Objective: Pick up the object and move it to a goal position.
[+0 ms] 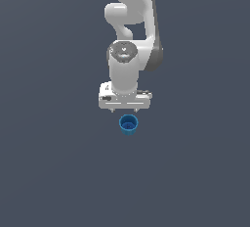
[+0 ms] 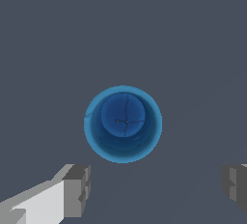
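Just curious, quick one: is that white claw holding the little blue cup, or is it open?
White gripper: open, holding nothing; the small blue round cup sits apart from its fingers.

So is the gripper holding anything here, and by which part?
Nothing is held. The gripper is open, and the blue cup stands free of its fingers.

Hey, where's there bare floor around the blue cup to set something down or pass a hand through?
The grey surface lies bare on every side of the blue cup: to the exterior view's left, right and below it. The only crowded spot is just above the cup in that view, where the open end effector hangs close.
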You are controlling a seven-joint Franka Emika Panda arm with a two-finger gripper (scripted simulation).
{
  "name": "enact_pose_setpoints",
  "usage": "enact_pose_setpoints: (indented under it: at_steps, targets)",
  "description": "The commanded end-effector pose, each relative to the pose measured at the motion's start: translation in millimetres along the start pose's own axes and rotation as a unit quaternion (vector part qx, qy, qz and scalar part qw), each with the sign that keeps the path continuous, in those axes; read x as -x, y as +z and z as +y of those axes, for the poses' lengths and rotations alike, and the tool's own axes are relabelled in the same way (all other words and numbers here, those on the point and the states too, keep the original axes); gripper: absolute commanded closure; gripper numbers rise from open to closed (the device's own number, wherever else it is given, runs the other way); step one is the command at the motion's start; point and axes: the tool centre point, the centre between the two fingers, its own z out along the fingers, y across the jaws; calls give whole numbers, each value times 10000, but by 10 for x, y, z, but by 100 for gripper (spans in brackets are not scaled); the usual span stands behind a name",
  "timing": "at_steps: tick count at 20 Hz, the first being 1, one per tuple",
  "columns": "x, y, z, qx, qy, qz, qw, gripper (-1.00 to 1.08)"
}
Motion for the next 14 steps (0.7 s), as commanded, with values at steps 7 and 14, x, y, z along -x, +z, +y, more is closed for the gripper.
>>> enact_pose_setpoints:
  at_steps: [7,14]
  targets:
    - [-14,-33,-99,-33,-133,-8,9999,-20]
    - [-10,-26,-98,-58,-87,-20,9999,-20]
